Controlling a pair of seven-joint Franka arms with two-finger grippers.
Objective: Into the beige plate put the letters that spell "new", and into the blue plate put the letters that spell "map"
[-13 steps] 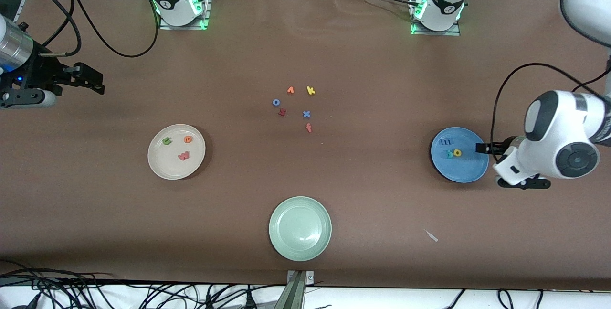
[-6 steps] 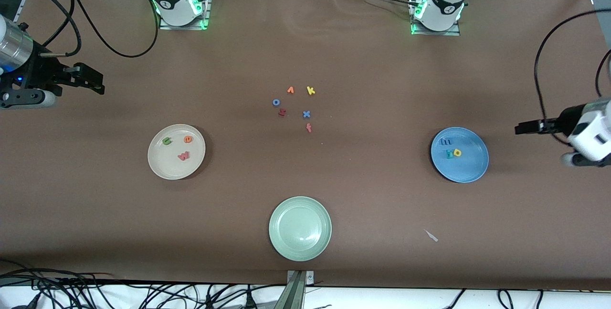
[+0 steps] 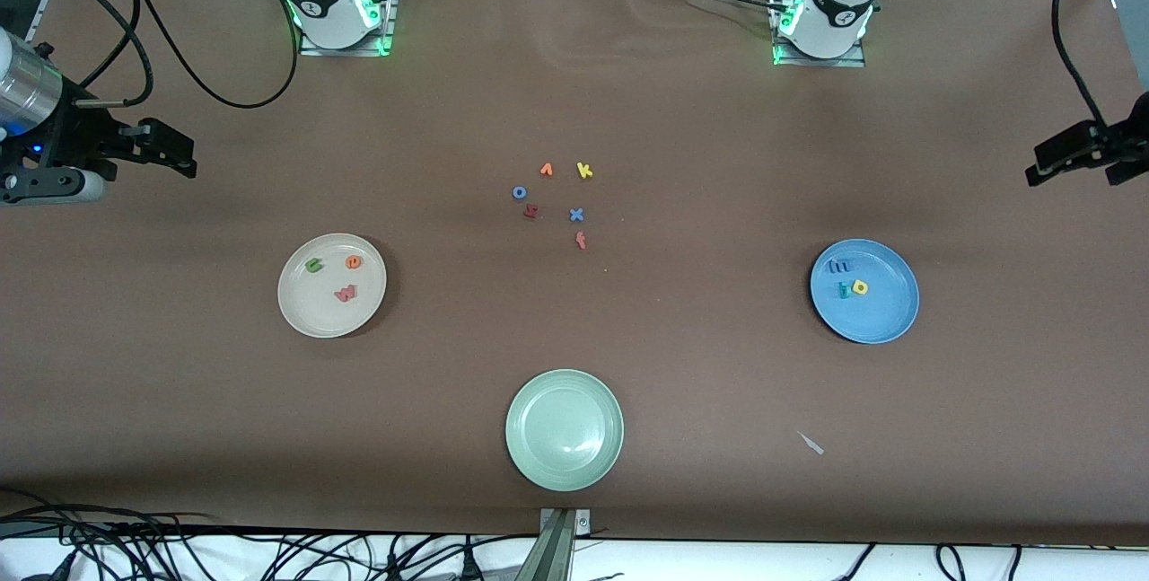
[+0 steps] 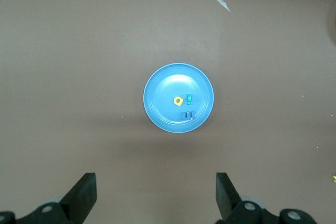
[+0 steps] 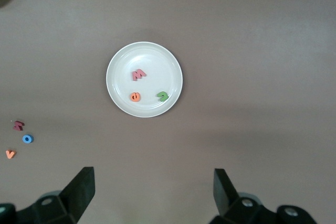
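Bare brown tabletop [image 3: 718,365] is lying open between the three round plates. A cluster of tiny foam letters [image 3: 556,199] is occupying the middle, and a small pale scrap [image 3: 811,444] is sitting near the round shallow light-blue plate [image 3: 884,316].

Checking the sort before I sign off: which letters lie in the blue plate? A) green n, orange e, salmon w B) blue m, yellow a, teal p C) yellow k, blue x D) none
B: the blue plate holds the blue m, yellow a and teal p.
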